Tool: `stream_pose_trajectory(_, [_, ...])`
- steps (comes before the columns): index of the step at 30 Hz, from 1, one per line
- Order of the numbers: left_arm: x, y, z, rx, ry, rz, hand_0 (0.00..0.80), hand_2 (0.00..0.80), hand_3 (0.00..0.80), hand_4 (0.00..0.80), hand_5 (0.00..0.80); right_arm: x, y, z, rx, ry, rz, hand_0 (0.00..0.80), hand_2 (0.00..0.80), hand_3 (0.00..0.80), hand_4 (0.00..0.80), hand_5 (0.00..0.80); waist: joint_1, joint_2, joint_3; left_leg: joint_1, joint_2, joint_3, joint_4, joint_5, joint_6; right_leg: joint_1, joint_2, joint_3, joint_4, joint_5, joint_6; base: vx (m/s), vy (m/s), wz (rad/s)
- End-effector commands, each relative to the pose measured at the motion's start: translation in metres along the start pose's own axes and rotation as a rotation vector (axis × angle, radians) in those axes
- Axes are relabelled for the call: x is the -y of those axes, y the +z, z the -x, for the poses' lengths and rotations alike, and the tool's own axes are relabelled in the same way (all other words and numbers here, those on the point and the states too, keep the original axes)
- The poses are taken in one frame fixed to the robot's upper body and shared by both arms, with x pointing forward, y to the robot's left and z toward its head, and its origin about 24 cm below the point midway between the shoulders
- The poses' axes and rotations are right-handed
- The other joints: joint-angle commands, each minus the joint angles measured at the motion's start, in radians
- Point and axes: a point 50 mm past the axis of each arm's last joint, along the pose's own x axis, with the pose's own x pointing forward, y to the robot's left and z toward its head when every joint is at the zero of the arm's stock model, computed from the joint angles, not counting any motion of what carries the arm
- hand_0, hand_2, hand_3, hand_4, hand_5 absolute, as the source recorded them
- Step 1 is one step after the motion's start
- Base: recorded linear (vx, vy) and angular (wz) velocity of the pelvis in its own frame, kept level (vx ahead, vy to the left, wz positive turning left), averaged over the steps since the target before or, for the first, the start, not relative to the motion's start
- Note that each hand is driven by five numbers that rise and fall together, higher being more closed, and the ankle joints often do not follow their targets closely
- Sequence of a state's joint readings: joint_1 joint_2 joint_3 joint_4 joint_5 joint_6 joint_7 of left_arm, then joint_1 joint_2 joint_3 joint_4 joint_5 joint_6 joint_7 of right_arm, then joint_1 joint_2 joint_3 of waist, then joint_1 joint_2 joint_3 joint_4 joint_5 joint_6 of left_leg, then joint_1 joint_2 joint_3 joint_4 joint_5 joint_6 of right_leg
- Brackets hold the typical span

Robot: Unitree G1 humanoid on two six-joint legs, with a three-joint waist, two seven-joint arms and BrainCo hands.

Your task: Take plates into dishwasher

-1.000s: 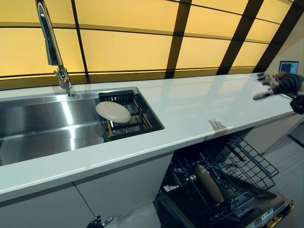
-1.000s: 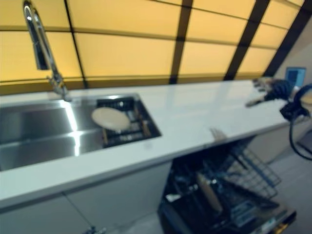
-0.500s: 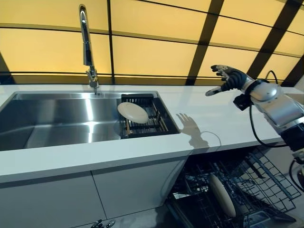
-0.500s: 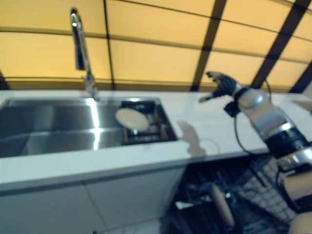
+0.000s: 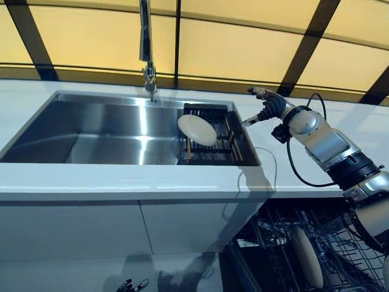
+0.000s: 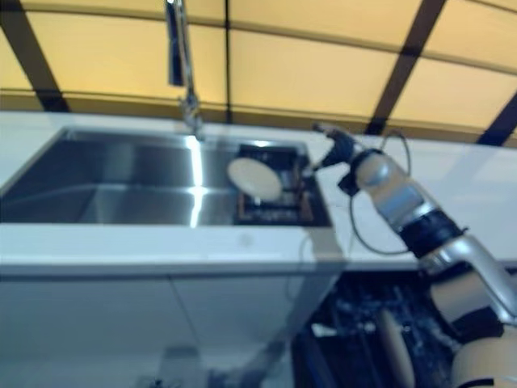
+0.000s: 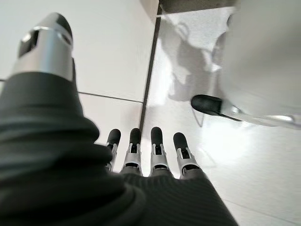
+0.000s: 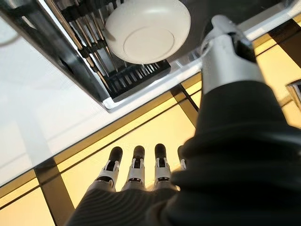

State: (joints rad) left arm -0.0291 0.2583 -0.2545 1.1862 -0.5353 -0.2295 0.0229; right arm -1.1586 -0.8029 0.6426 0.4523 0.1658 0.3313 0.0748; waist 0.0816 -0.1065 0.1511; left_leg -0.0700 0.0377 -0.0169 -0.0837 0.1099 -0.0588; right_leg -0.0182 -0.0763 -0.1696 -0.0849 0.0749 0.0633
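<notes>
The right hand (image 5: 265, 104) hovers over the white counter (image 5: 121, 182) just right of the sink (image 5: 91, 131), fingers straight and spread, empty. A cream plate (image 5: 197, 129) leans in the dark rack (image 5: 209, 149) (sink's right end). Another plate (image 5: 307, 257) stands in the dishwasher rack (image 5: 273, 243) below. The left hand (image 7: 141, 155) hangs by the floor, fingers straight.

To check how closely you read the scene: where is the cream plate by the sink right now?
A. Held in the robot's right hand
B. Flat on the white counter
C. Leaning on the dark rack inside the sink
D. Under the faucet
C: the plate rests tilted on the dark rack in the sink, while the right hand is open above the counter, apart from it.
</notes>
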Motion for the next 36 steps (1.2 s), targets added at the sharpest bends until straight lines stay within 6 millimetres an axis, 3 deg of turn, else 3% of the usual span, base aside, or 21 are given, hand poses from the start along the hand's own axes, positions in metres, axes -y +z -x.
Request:
stream_pose_trajectory(1, [0.0,0.038,-0.008,0.134,-0.007,0.004,0.0,0.0,0.0,0.0,0.0,0.036,0.035,-0.003,0.073,-0.143,0.147,0.0,0.0,0.0,0.0,0.0,0.03,-0.042,0.04,0.015,-0.054,0.012,-0.004,-0.056,0.041,-0.038,-0.041,0.026,-0.002,0.074,0.048,-0.056,0.012,0.09])
stream_pose_trajectory(16, [0.003,0.05,-0.008,0.184,-0.028,0.021,0.0,0.0,0.0,0.0,0.0,0.051,0.048,-0.005,0.078,-0.213,0.204,0.0,0.0,0.0,0.0,0.0,0.047,-0.015,0.129,-0.071,-0.053,0.002,-0.004,-0.02,0.03,-0.108,-0.044,0.007,-0.002,0.09,0.049,-0.056,-0.005,0.07])
stream_pose_trajectory(36, [0.009,0.053,-0.01,0.179,-0.047,0.009,0.0,0.0,0.0,0.0,0.0,0.039,0.063,-0.012,0.101,-0.172,0.182,0.0,0.0,0.0,0.0,0.0,0.065,-0.025,0.117,-0.067,-0.051,-0.006,-0.004,-0.02,0.025,-0.096,-0.04,-0.008,-0.002,0.08,0.043,-0.005,0.0,0.01])
